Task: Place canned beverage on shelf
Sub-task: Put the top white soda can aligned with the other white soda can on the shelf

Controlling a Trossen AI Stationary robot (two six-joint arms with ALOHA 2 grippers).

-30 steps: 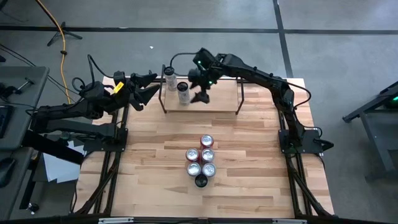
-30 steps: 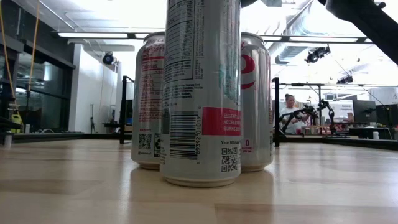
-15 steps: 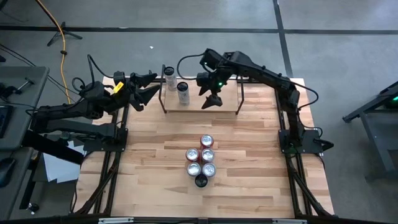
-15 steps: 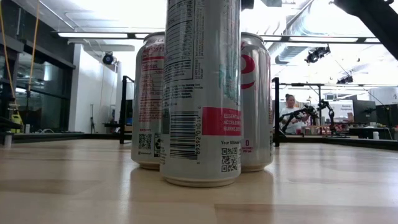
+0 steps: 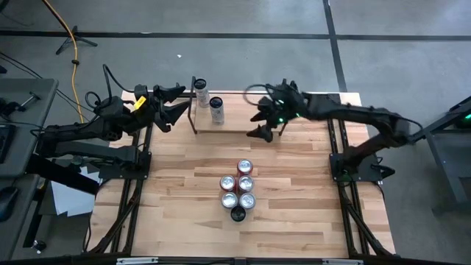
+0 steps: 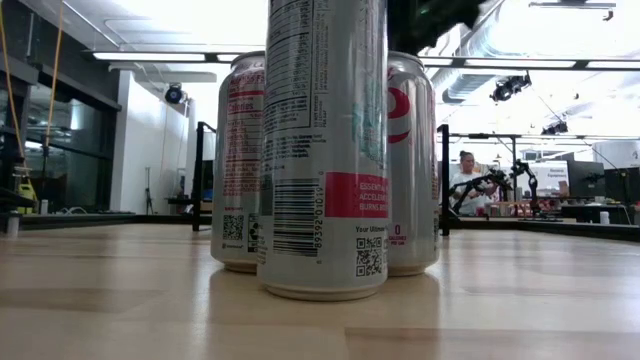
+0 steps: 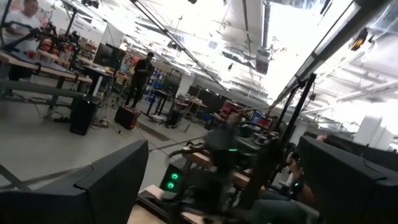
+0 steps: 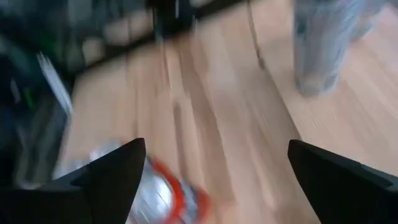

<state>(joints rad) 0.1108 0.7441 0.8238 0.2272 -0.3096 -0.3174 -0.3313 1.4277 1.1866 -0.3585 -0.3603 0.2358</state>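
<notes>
Right end effector (image 5: 263, 125) now off shelf (image 5: 239, 118), beside rod upright (image 5: 282, 118).

Two cans (image 5: 208, 101) crowd shelf (image 5: 239, 118) left; right seemingly free.

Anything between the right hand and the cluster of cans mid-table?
Nothing: in the high view, only bare tabletop separates the open right hand, by the shelf's right end, from the can cluster.
</notes>
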